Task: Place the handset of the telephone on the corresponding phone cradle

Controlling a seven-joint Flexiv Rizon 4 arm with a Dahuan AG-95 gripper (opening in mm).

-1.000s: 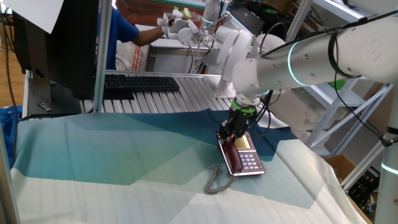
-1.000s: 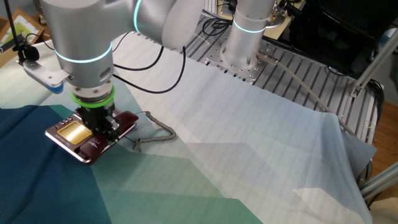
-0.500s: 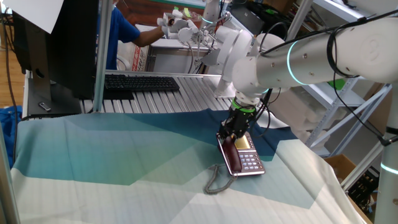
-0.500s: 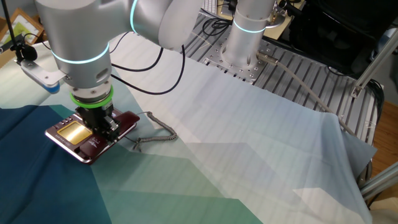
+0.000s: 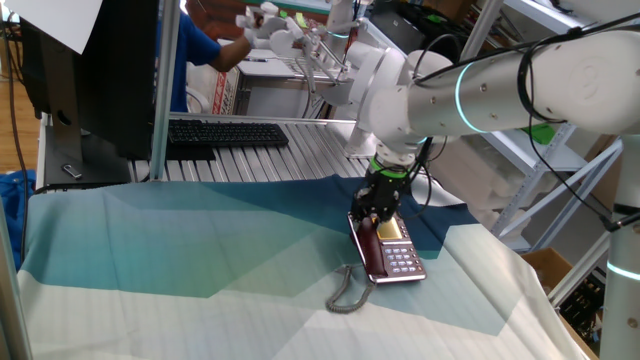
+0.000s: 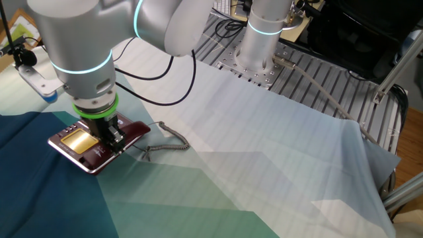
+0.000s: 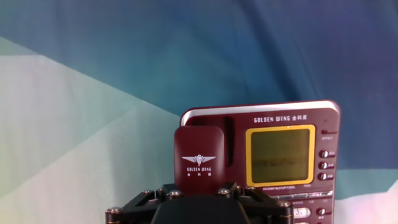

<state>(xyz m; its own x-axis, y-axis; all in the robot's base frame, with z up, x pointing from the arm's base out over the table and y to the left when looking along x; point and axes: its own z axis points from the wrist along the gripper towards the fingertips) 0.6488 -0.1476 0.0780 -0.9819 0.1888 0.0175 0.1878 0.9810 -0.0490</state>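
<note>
One robot arm reaches straight down over the telephone (image 5: 390, 250), a small maroon desk set lying on a blue-green and white cloth (image 5: 200, 260) spread over the table. The gripper (image 5: 375, 215) stands at the far end of the phone, its fingers closed about the dark red handset (image 7: 199, 158). In the hand view the handset sits along the left side of the base, just beside the yellowish display (image 7: 280, 155), with a winged emblem on its end; whether it rests fully in the cradle cannot be told. The grey coiled cord (image 5: 348, 288) trails from the near end of the phone onto the cloth. In the other fixed view the gripper (image 6: 109, 137) covers the middle of the telephone (image 6: 92, 149), the cord (image 6: 165, 145) running off to the right. A black keyboard (image 5: 225, 133) lies far back on the left.
</note>
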